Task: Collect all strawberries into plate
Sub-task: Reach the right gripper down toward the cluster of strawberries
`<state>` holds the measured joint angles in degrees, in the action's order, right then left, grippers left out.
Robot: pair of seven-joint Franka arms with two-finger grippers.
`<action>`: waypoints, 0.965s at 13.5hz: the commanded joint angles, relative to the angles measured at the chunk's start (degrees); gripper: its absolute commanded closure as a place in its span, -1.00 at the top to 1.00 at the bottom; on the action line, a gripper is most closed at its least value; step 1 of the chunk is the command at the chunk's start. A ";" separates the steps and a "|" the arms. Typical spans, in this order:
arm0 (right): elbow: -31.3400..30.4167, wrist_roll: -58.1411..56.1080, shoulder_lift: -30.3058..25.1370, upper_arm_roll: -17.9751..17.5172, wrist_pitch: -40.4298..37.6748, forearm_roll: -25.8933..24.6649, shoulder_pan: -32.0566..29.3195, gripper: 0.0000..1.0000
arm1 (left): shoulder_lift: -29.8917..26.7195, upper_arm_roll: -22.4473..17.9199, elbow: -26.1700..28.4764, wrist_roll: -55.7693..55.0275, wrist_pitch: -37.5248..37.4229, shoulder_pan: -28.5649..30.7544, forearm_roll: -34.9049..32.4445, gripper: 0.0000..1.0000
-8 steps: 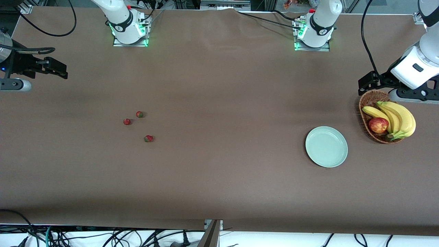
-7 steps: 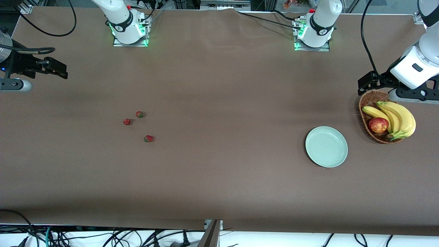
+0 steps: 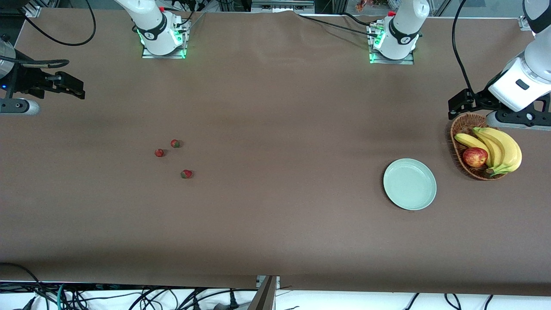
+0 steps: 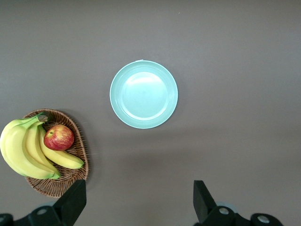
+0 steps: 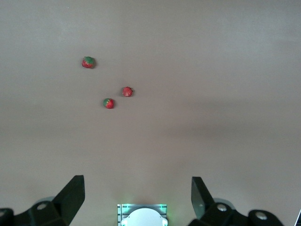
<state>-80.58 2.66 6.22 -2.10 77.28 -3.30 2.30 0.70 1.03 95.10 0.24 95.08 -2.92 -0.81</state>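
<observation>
Three strawberries (image 3: pixel 174 143) (image 3: pixel 159 152) (image 3: pixel 186 174) lie loose on the brown table toward the right arm's end; the right wrist view shows them too (image 5: pixel 88 62) (image 5: pixel 127 91) (image 5: pixel 108 103). The mint-green plate (image 3: pixel 410 184) (image 4: pixel 144 94) sits bare toward the left arm's end. My right gripper (image 3: pixel 75 88) (image 5: pixel 138 188) hangs open and holds nothing at the table's edge, well apart from the berries. My left gripper (image 3: pixel 457 105) (image 4: pixel 139 193) is open and holds nothing, up over the table beside the basket's rim.
A wicker basket (image 3: pixel 462 125) (image 4: pixel 56 186) holding bananas (image 3: pixel 501 148) and a red-yellow apple (image 3: pixel 475 156) stands beside the plate, closer to the left arm's end. Both arm bases (image 3: pixel 162 41) (image 3: pixel 394 45) stand along the edge farthest from the front camera.
The left arm's hand has stayed where it was. The berries, plate and right arm have not moved.
</observation>
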 commanded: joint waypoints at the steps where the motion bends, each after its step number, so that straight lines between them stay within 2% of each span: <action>1: 0.25 0.77 0.02 -0.18 0.15 1.19 -0.45 1.00 | 0.01 0.02 -0.79 -0.59 -0.51 -0.16 0.28 1.00; 3: 0.25 1.12 0.98 -0.27 0.76 2.85 -0.28 1.00 | 0.09 0.02 -0.79 -0.59 -0.51 -0.25 0.28 1.00; 6: -0.10 0.95 4.13 -0.88 5.76 3.04 0.77 1.00 | 0.09 0.02 -0.79 -0.59 -0.51 -0.25 0.28 1.00; 8: -0.01 0.94 8.09 -0.80 9.27 3.03 2.97 1.00 | 0.09 0.02 -0.79 -0.59 -0.51 -0.25 0.28 1.00; 10: -0.10 0.51 14.31 -0.89 13.06 2.95 3.85 1.00 | 0.01 0.02 -0.79 -0.59 -0.51 -0.25 0.28 1.00; 13: -0.45 0.94 23.10 -0.89 22.44 3.04 6.57 1.00 | 0.09 0.02 -0.79 -0.59 -0.51 -0.25 0.28 1.00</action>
<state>-81.84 2.80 24.53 -3.01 95.56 -0.72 7.33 0.70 1.04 95.01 0.24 95.08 -3.00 -0.81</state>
